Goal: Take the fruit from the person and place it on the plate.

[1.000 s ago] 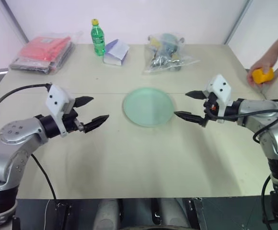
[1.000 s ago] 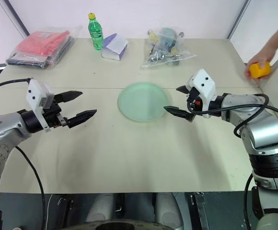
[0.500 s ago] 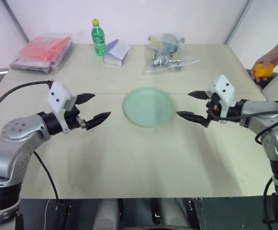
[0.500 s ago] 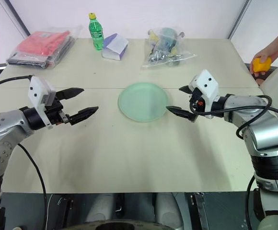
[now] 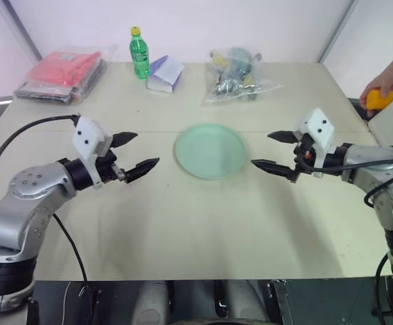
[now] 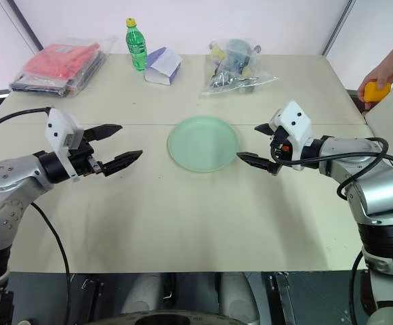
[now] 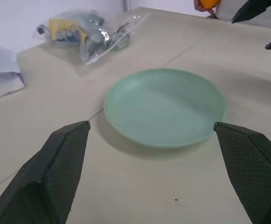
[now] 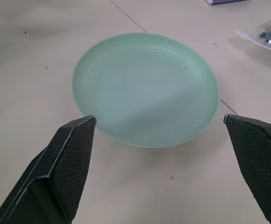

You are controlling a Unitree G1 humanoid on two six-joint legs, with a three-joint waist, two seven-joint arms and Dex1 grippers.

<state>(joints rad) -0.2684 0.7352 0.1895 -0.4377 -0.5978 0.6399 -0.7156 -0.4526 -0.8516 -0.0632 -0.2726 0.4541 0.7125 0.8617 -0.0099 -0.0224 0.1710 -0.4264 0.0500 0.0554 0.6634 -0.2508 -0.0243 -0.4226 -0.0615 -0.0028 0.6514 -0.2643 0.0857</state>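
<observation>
The round, flat, pale mint-green plate (image 5: 209, 150) lay bare near the middle of the beige table (image 5: 183, 223), with nothing on it. The left gripper (image 5: 138, 153) hovered above the table just to the plate's left, its two black fingers spread wide and pointing toward the plate, holding nothing. The right gripper (image 5: 274, 150) hung on the opposite side, close to the plate's right rim, angled slightly downward, its fingers likewise standing wide apart and empty.

The roundish orange-yellow fruit (image 5: 375, 100) was at the far right edge of the table, well apart from both grippers and the plate, held in the person's hand (image 5: 379, 84), whose bare forearm reached in from the upper right.

Along the far side of the table sat a green plastic bottle with a yellow cap (image 5: 139, 53), standing upright, a white and purple paper packet (image 5: 163, 74) just beside it, a clear plastic bag of mixed small items (image 5: 235, 76) further right, and a flat red packet in clear wrapping (image 5: 62, 73) at the far left corner
</observation>
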